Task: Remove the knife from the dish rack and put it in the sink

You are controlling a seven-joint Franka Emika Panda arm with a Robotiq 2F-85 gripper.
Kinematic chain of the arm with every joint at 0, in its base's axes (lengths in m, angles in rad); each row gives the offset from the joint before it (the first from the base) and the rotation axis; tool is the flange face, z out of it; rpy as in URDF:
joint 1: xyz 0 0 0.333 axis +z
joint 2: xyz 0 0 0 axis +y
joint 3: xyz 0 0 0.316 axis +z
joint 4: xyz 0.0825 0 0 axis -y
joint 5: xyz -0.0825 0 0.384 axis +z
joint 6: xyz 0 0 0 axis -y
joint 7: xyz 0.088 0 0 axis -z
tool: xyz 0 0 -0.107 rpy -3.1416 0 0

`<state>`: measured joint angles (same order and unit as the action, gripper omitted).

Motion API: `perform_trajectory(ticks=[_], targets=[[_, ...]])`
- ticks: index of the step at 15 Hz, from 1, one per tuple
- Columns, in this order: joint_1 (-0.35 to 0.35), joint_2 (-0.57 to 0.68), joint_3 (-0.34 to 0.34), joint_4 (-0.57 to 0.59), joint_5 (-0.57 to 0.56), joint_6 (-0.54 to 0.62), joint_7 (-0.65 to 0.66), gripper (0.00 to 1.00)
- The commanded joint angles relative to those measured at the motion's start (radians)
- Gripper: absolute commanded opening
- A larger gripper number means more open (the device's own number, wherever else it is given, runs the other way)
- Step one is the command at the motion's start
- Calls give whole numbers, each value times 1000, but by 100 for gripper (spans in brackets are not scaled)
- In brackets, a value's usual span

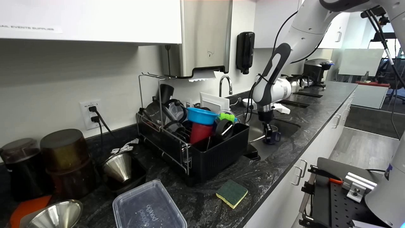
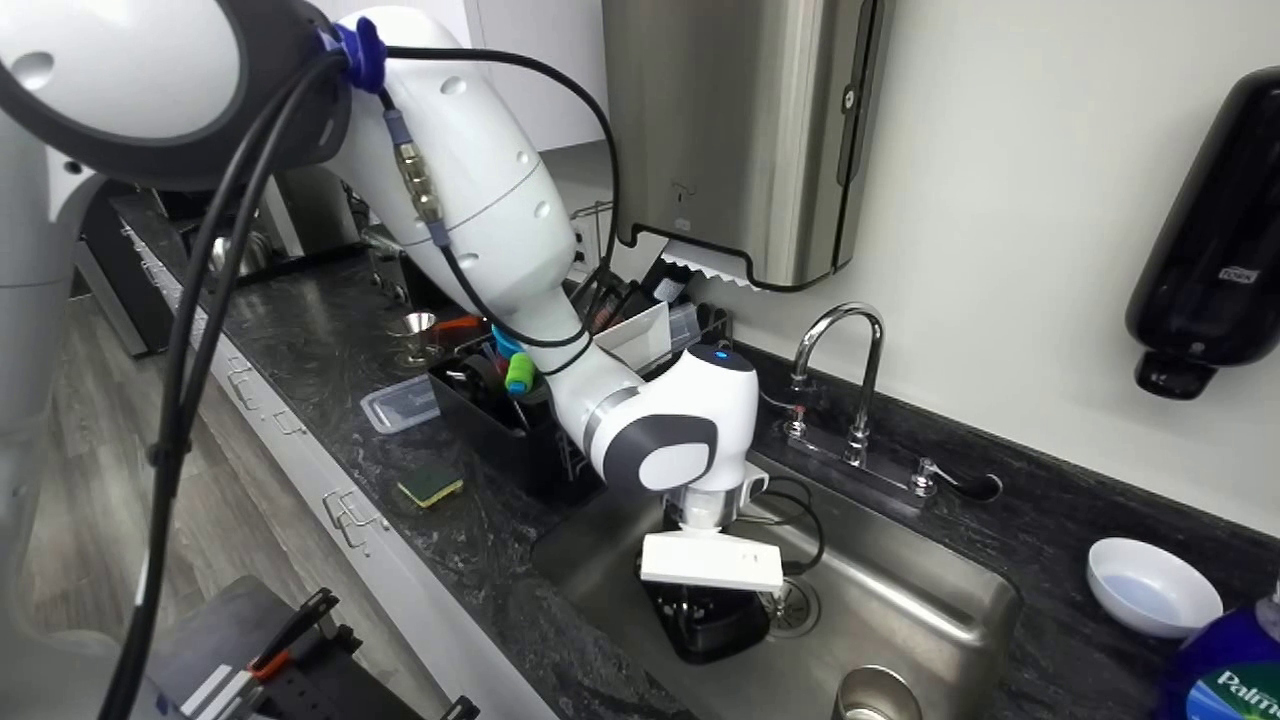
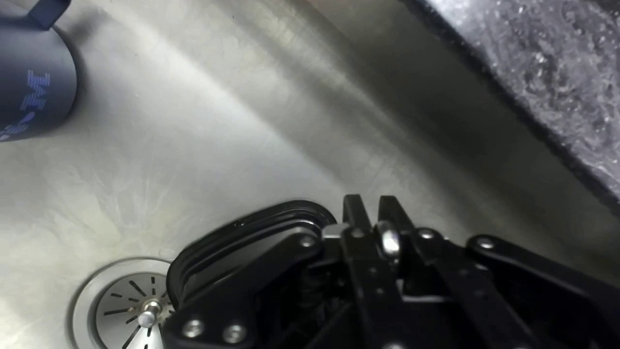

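Steel sink is lying below the gripper; final stage is pending.
Gripper is clamping a slim silver piece, probably the knife, over the sink; removal from the dish rack, at left, is appearing complete; lowering and release are remaining.

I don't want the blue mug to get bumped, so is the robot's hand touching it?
Apart. The wrist view shows a stretch of sink between the hand and the mug.

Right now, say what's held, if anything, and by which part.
The gripper seems to pinch a shiny metal piece, perhaps the knife; which part, I cannot tell.
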<state>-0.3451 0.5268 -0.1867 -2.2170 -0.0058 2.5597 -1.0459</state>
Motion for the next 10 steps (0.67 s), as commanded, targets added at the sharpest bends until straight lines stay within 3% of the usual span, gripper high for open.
perform_trajectory(ticks=[1, 7, 8, 9, 10], targets=[[-23, 32, 23, 29, -24, 21, 28, 3], [-23, 59, 27, 56, -27, 23, 50, 3], [-21, 63, 26, 59, -28, 22, 55, 10], [-20, 65, 26, 61, -28, 20, 61, 38], [-21, 68, 27, 65, -27, 20, 68, 39]])
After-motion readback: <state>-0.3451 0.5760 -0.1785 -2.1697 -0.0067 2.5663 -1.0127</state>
